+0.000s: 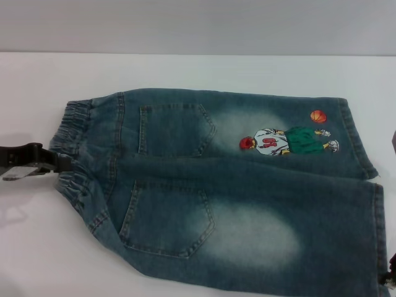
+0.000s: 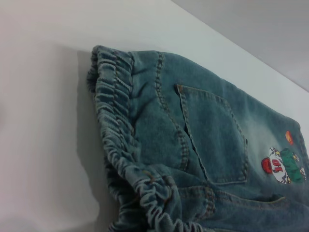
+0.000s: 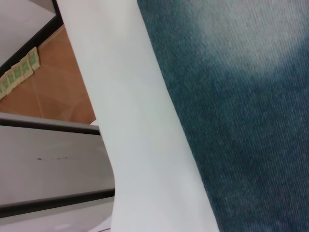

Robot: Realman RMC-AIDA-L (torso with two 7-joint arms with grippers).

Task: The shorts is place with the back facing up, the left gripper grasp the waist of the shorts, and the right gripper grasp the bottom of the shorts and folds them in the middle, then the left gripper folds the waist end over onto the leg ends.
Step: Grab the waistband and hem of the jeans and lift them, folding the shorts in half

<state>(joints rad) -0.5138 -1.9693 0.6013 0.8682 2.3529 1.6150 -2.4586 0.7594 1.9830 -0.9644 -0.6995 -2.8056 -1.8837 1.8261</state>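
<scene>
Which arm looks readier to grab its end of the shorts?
The left. The left gripper already sits at the waist, while the right gripper only peeks in near the hem at the frame's edge.

There was 1 pair of shorts [image 1: 247, 204] on 1 white table [image 1: 185, 71], w/ 2 patch pockets [image 1: 175, 129], 2 legs, 1 elastic waist [image 1: 73, 145], 1 embroidered cartoon player [image 1: 288, 141] & 1 orange ball [image 1: 318, 116]. 1 gripper, the left gripper [image 1: 62, 163], showed clearly.
</scene>
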